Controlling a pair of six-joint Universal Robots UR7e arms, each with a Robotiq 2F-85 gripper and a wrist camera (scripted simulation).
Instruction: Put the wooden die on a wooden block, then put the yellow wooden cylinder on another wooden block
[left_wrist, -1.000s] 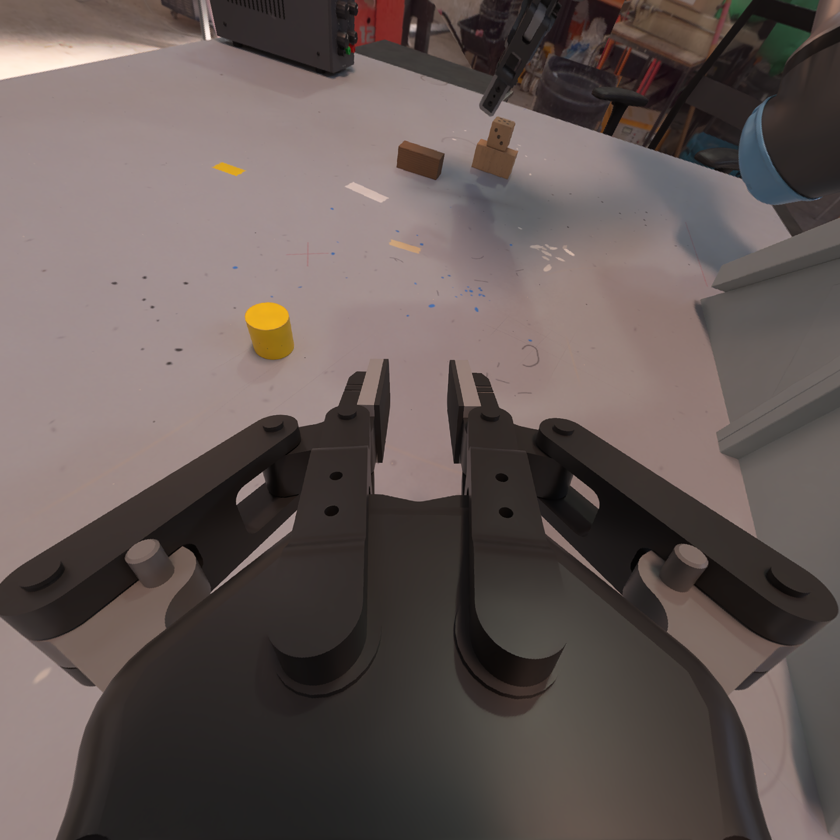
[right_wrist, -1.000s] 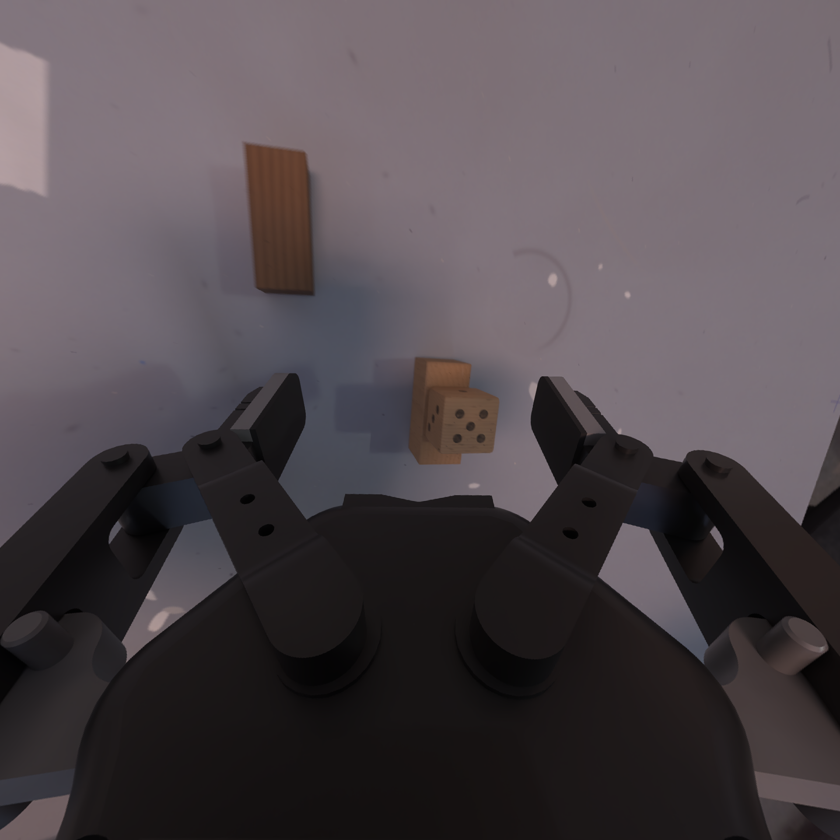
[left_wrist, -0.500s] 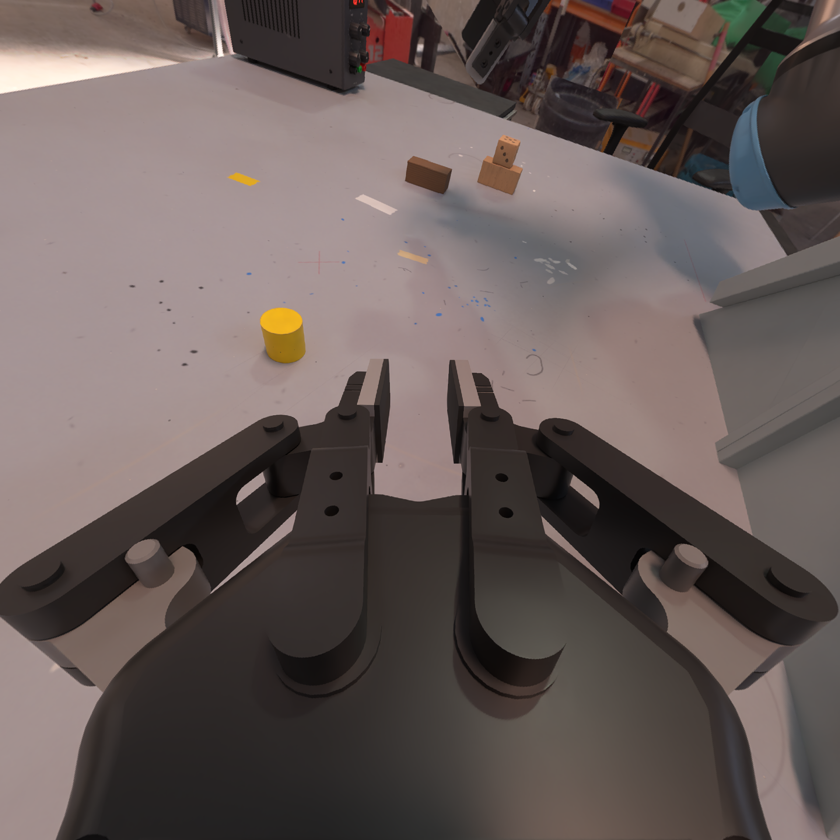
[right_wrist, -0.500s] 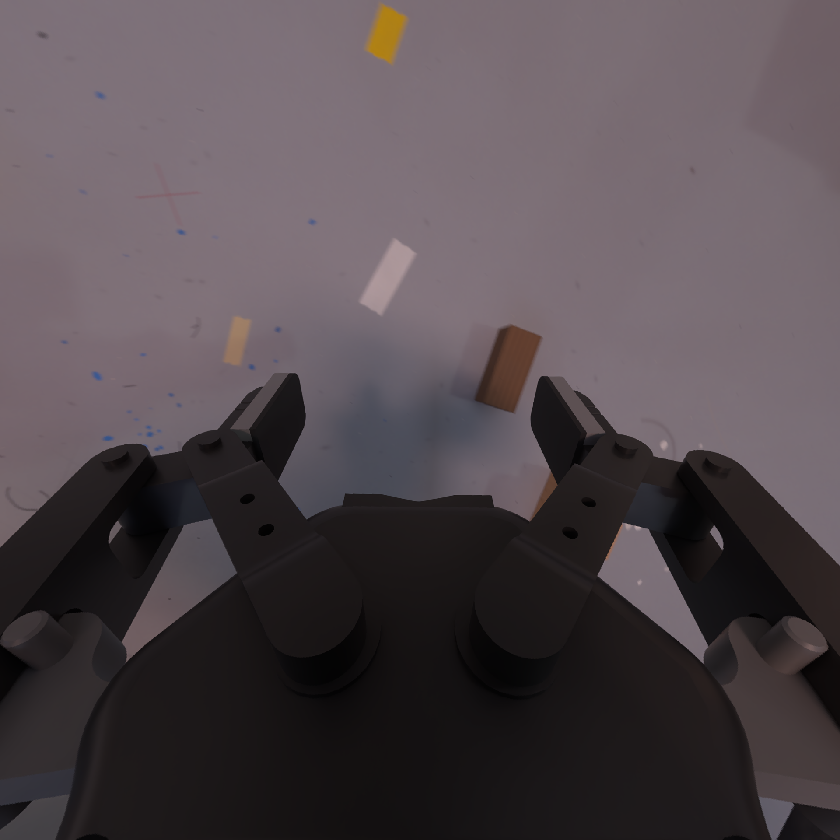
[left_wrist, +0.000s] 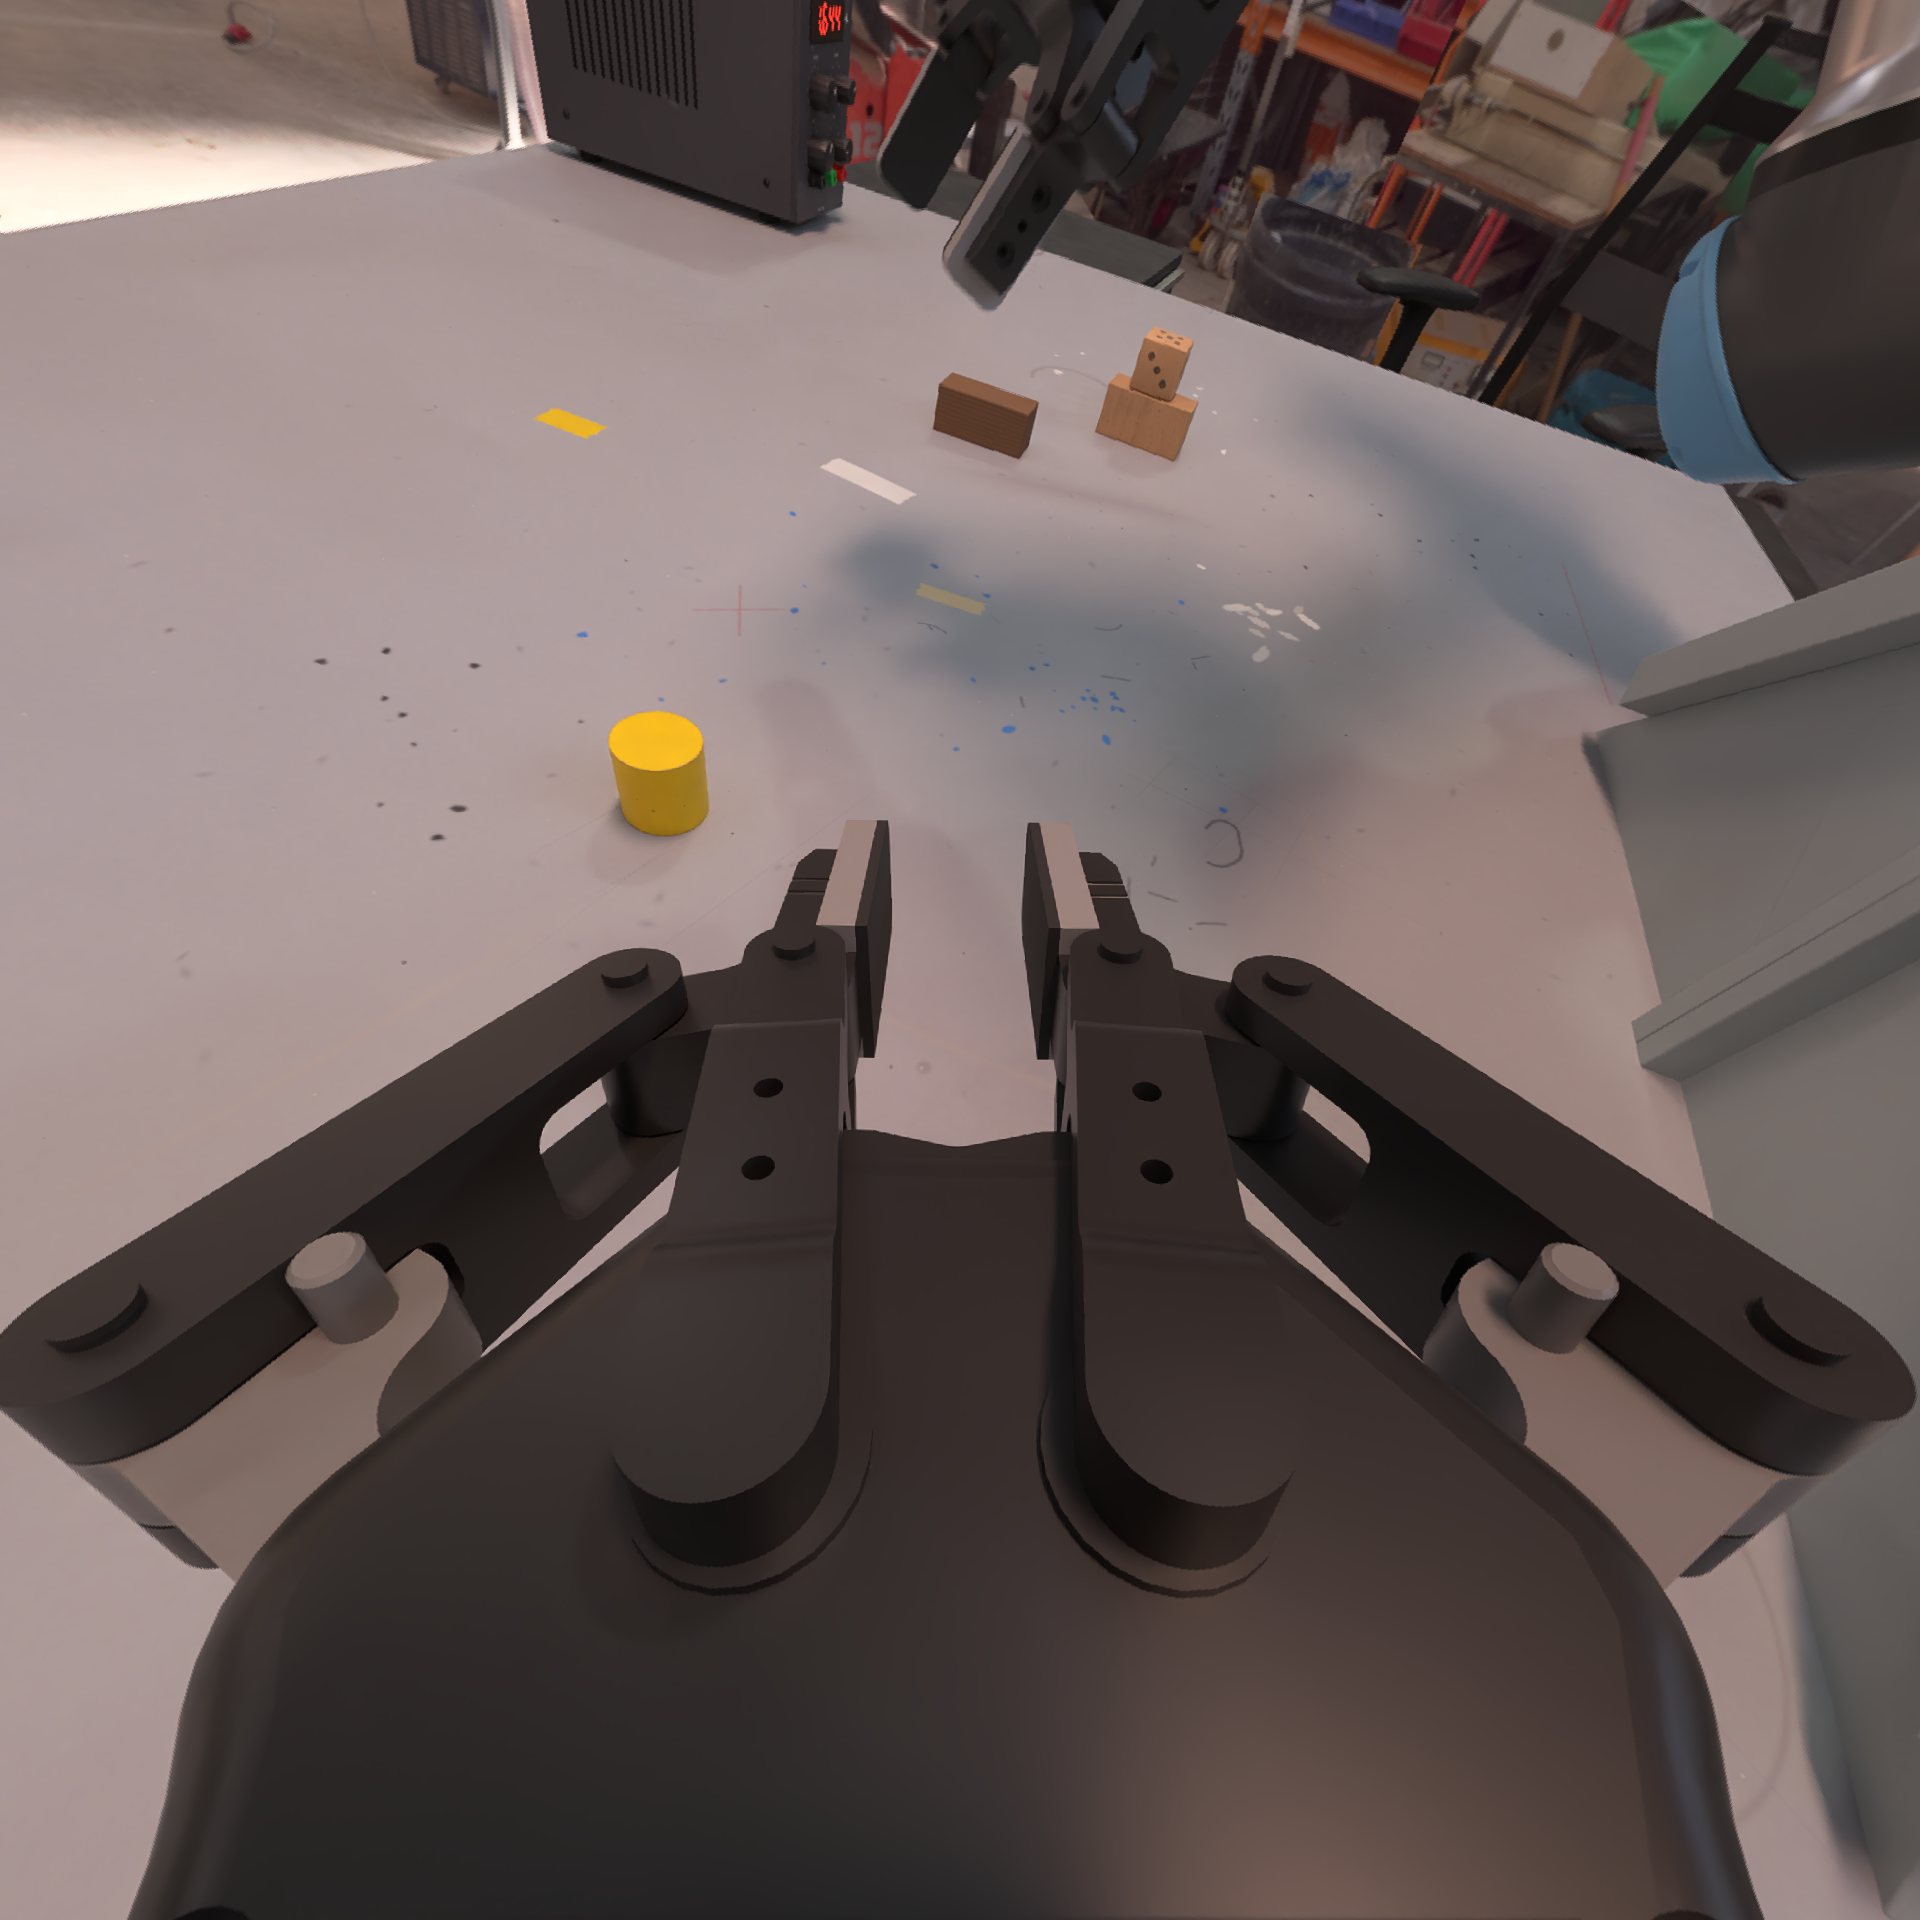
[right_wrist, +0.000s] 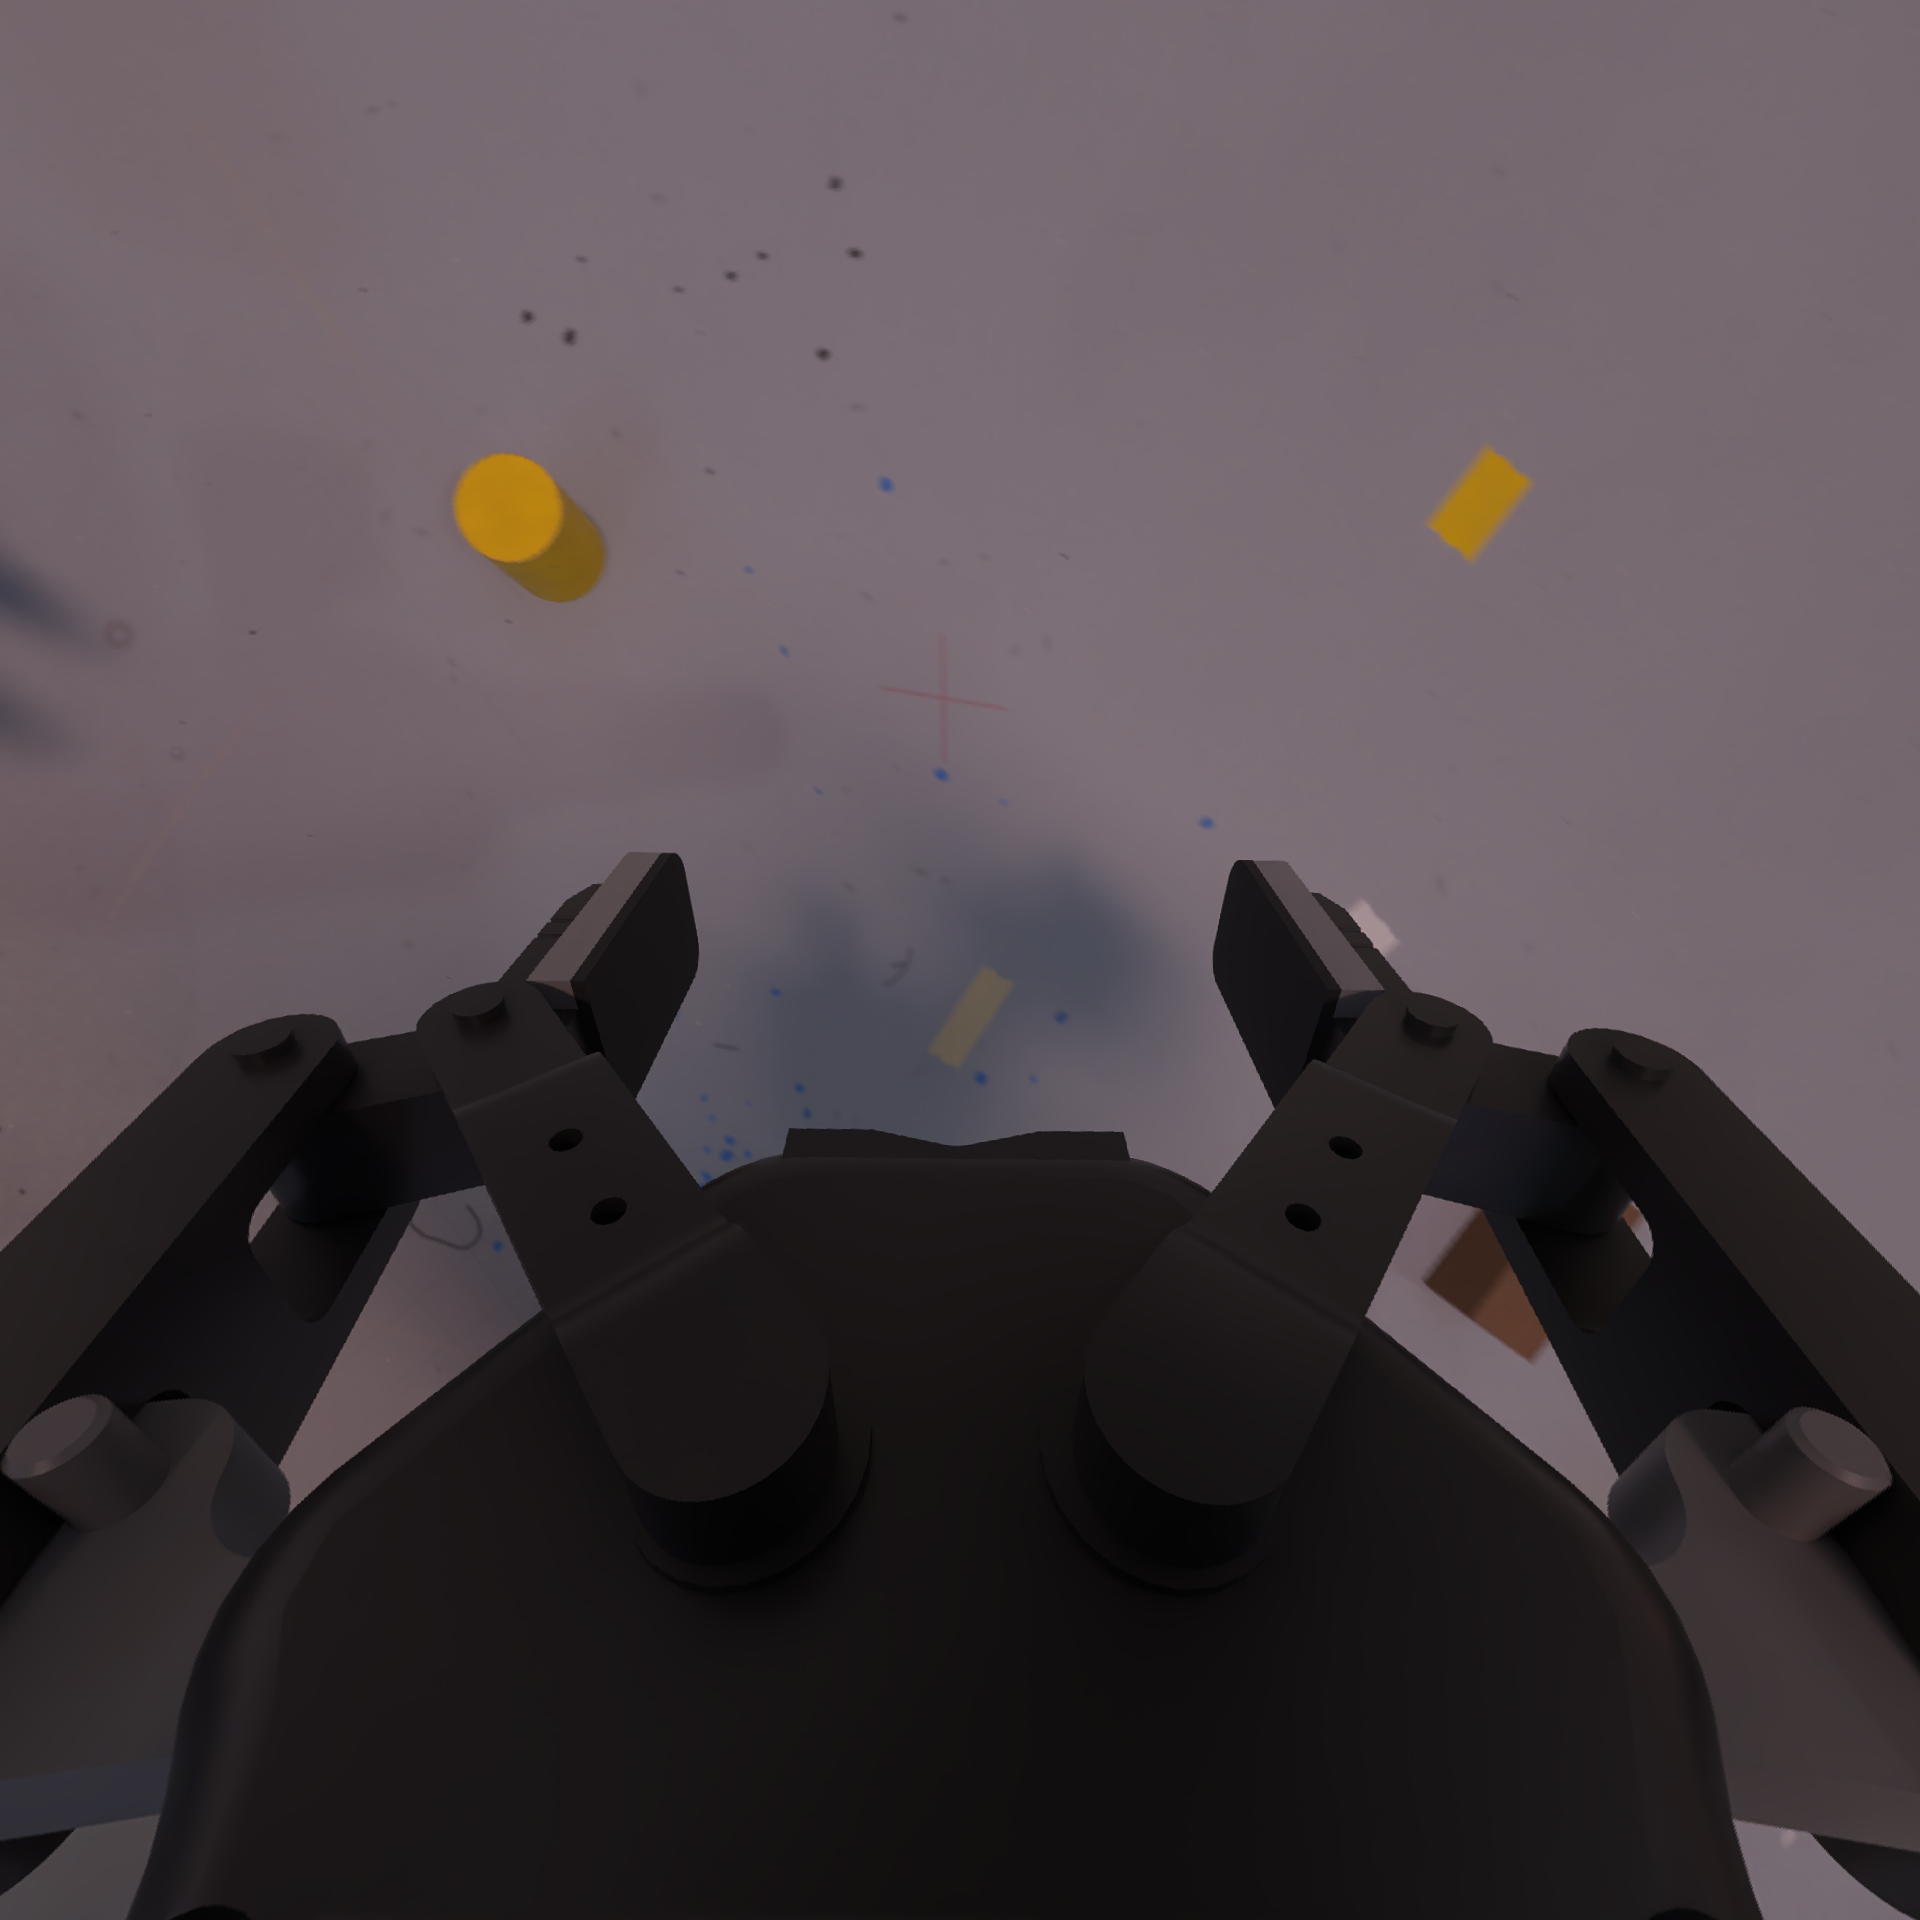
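Observation:
In the left wrist view the wooden die (left_wrist: 1162, 364) sits on a light wooden block (left_wrist: 1145, 424) at the far side of the table. A dark brown block (left_wrist: 984, 416) lies just left of it. The yellow cylinder (left_wrist: 658, 771) stands upright, ahead and left of my left gripper (left_wrist: 956, 873), whose jaws stand a narrow gap apart and hold nothing. My right gripper (left_wrist: 977, 208) hangs high above the table, left of the blocks. In its own view the right gripper (right_wrist: 956, 914) is wide open and empty. There the cylinder (right_wrist: 525, 525) is ahead to the left and the dark block (right_wrist: 1486, 1299) shows behind the right finger linkage.
A black equipment box (left_wrist: 686, 94) stands at the table's back edge. A grey stepped structure (left_wrist: 1766, 831) borders the table on the right. The right arm's blue-banded sleeve (left_wrist: 1745, 364) reaches in at the upper right. Flat tape strips (left_wrist: 569, 422) (right_wrist: 1478, 502) lie on the table.
The right gripper, open, has risen off the die on the light block and moved across the table toward the cylinder. The left gripper has shifted only slightly.

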